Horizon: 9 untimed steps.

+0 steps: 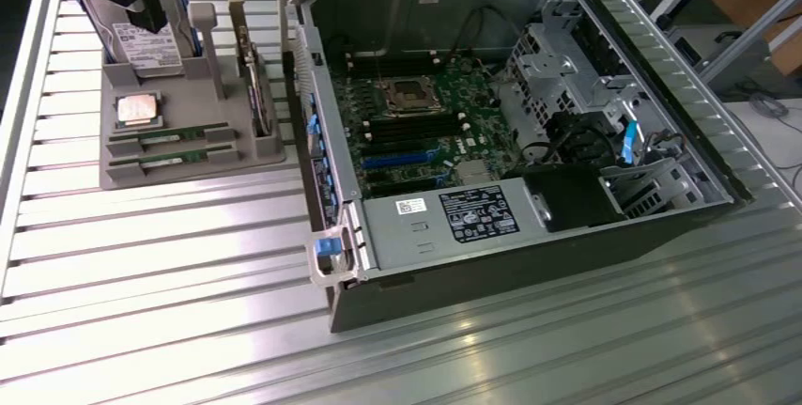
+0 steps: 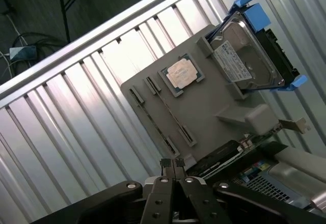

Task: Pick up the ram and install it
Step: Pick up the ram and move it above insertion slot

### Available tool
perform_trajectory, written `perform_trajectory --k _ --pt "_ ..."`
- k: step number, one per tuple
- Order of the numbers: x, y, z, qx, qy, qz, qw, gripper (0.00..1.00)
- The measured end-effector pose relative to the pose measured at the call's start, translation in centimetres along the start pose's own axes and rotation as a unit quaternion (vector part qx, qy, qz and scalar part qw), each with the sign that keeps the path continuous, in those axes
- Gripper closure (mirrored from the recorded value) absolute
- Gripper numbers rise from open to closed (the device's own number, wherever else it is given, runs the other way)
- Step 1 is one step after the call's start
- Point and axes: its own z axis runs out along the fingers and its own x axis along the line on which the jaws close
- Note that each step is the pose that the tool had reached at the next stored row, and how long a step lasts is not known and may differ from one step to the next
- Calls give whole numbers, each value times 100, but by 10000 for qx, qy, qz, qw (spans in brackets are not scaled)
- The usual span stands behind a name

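jaws shut, empty, above hard drive (image 1: pixel 148 46) end of tray (image 1: pixel 201 104); ram (image 1: pixel 169 134) at opp. end, long axis along exterior view's left-right.

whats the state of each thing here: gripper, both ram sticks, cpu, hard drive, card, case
gripper: shut, holding nothing
ram nearer the cpu: on edge in its holder slot
other ram: on edge in its holder slot
cpu: flat in its recess
hard drive: propped up in the holder
card: upright in the holder
computer case: open, side panel off
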Motion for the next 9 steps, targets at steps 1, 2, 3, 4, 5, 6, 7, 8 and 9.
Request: perform_trajectory --k 1,2,3,4,5,6,7,8,9 --pt "0 0 0 -1 2 -32 10000 89" --pt "0 0 0 -1 2 -50 10000 89" --pt "0 0 0 -2 3 -67 10000 89" --pt "0 0 0 -2 4 -85 10000 89" --pt "0 0 0 -2 4 -98 10000 89" --pt "0 0 0 -3 5 -120 9999 89" --pt "0 0 0 -4 7 -139 9999 89" --pt "0 0 0 -4 7 -151 9999 89" --pt "0 0 0 -4 8 -170 9999 89"
